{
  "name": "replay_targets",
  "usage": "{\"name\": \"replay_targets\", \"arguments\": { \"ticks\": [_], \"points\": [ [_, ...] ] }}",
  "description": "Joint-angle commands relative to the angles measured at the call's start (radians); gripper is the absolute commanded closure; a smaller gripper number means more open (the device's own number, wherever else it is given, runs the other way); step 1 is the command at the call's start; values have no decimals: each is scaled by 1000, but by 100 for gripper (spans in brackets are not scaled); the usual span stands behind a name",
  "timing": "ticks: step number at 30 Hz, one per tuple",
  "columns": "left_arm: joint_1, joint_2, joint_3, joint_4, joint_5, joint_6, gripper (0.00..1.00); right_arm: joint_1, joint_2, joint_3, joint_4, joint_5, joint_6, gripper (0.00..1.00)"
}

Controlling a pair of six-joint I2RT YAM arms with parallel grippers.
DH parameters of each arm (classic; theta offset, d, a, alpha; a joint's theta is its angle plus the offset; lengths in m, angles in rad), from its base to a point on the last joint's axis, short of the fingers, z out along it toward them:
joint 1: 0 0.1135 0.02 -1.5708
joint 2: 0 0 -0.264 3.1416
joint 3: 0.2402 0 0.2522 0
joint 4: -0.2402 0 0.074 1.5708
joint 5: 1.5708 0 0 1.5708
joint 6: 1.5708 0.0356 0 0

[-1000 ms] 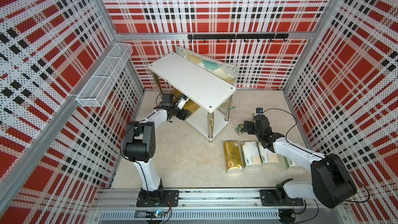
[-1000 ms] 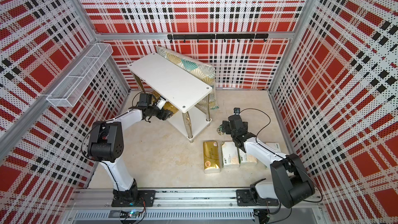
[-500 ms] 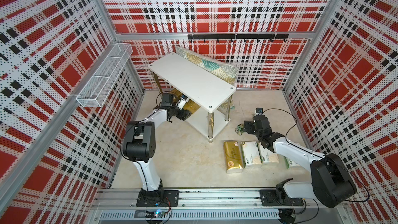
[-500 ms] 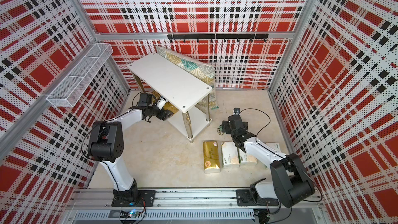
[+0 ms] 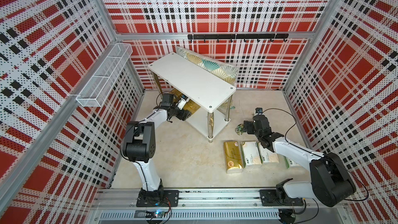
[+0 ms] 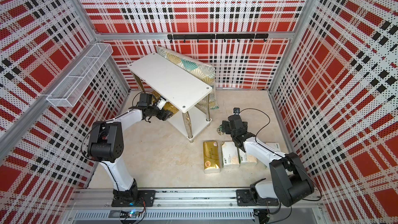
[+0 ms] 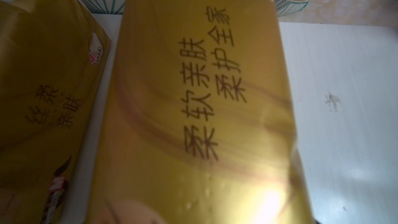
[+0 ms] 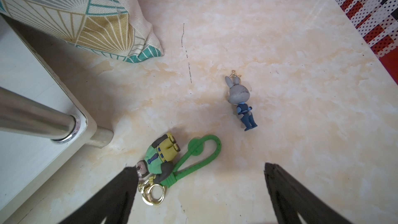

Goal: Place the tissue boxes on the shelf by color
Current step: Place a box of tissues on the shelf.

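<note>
One gold tissue pack [image 7: 193, 115] clamped in left gripper [image 5: 187, 114] | right gripper [image 8: 199, 167] spread wide

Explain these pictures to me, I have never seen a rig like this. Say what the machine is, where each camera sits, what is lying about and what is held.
It is two robot arms on a front rail, each ending in a two-fingered gripper. Both top views look down from overhead; the two close-ups come from cameras on the arms' wrists. A two-tier shelf stands mid-floor, a cushion leaning behind it. The left gripper reaches under the top board and seems clamped on a gold tissue pack at the lower board, beside a second gold pack. On the floor lie a third gold pack and three white packs, one partly hidden by the right arm. The right gripper is open and empty, near a green-shirted keychain figure and a grey rabbit figure.
</note>
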Motion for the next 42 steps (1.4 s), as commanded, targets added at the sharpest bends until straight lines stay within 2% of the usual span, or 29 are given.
{"name": "replay_targets", "arguments": {
  "ticks": [1, 7, 14, 21, 42],
  "points": [
    [-9, -26, -26, -46, 2, 9, 21, 7, 10, 18, 21, 0, 2, 0],
    [-9, -23, -27, -47, -6, 6, 20, 7, 15, 18, 26, 0, 2, 0],
    [-11, -16, -20, -46, -17, -2, 11, 7, 7, 12, 23, 4, 2, 0],
    [-12, -21, -19, -40, -24, -9, 7, 7, 3, 11, 21, 7, 0, 0],
    [-1, -79, -55, -36, -41, -36, 6, 7, -3, 3, 30, -1, -1, 0]
  ]
}}
